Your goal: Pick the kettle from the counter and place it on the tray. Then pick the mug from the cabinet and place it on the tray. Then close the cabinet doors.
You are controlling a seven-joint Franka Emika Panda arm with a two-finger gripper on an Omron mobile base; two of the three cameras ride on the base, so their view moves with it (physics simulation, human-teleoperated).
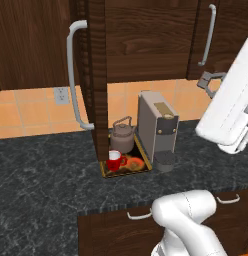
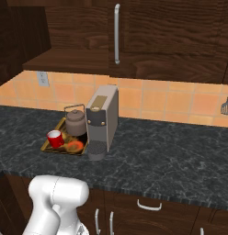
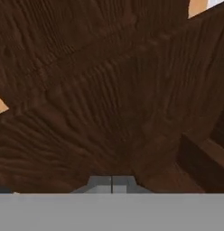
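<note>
Home kitchen, rendered. Dark marbled stone counter [image 1: 41,170] is running beneath dark wood-grain wall cabinet [image 1: 146,40]; one of the cabinet doors [image 1: 96,75] is standing open with a long silver bar handle. Orange tiled backsplash [image 2: 171,101] is carrying a wall socket [image 1: 61,95]. A coffee machine [image 1: 156,127], kettle [image 1: 123,135] and red mug [image 1: 114,160] are sitting by the wall, the latter two on a tray [image 1: 107,171]. Drawers [image 2: 148,206] are showing below; a spatula [image 2: 226,106] is hanging at right.

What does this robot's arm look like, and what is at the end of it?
The arm is made of smooth, rounded, glossy white shells, thick like bent pipes. A bulbous white elbow shows low in the right base view. No cables or markings are visible. The hand view shows the gripper, two small dark grey finger tips with flat faces.
</note>
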